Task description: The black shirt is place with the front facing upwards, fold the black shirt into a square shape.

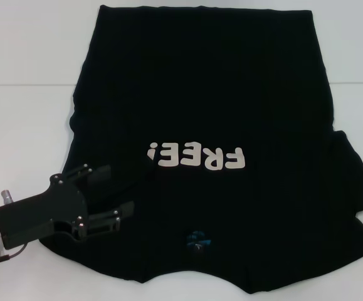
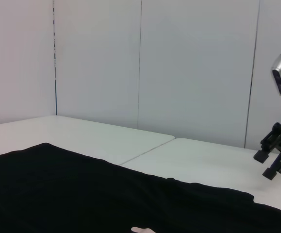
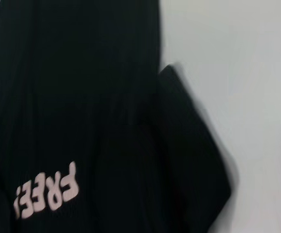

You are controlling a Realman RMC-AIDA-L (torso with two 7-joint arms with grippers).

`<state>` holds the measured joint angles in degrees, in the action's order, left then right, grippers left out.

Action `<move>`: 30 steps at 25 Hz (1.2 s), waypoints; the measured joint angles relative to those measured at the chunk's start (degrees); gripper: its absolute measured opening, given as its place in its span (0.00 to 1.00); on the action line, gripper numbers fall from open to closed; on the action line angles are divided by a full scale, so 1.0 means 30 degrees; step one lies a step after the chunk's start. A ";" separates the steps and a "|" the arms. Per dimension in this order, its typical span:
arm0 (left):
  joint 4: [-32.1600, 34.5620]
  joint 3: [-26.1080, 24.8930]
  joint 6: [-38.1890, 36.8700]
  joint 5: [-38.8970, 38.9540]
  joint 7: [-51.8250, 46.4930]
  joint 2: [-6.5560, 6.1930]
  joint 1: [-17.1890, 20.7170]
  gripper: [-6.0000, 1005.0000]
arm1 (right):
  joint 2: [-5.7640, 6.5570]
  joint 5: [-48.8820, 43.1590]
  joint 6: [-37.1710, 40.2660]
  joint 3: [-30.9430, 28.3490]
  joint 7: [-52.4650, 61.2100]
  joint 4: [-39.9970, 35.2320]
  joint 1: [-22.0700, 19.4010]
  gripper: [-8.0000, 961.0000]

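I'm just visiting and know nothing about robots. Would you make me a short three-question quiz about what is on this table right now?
1. True or false: the black shirt lies with its printed side up.
2. What word is printed on it in white letters?
3. Which gripper is over the shirt in the head view? A) left B) right C) both

Key:
1. True.
2. FREE!
3. A. The left gripper sits over the shirt's near left part with its fingers spread. The right gripper shows only in the left wrist view, above the white table, off the cloth.
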<state>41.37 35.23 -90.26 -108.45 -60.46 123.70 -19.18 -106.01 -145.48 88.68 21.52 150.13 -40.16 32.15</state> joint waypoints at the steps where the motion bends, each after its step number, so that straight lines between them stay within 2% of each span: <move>1: -0.0006 -0.0010 0.0001 0.0000 -0.0001 -0.0001 -0.0001 0.85 | 0.0001 -0.0075 -0.0239 0.0008 0.0120 0.0134 0.0055 0.78; 7: -0.0064 -0.0042 0.0039 -0.0002 -0.0003 0.0031 0.0028 0.85 | 0.0247 -0.0249 -0.1309 0.0507 0.0915 0.1379 0.0648 0.77; 18: -0.0055 -0.0174 0.0465 0.0002 0.0013 0.0068 0.0070 0.85 | 0.0055 -0.0326 -0.2433 0.1552 0.1492 0.2680 0.1778 0.77; 24: -0.0048 -0.0174 0.0527 0.0018 0.0015 0.0082 0.0087 0.85 | 0.0151 -0.0293 -0.2468 0.1626 0.1506 0.3000 0.1782 0.77; 30: -0.0086 -0.0173 0.0618 0.0029 0.0005 0.0074 -0.0022 0.85 | 0.0055 -0.0216 -0.2471 0.1614 0.1493 0.3016 0.1692 0.77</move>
<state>41.11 34.71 -88.41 -108.36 -60.45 123.92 -19.24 -105.85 -146.12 81.27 26.36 154.61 -31.11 37.22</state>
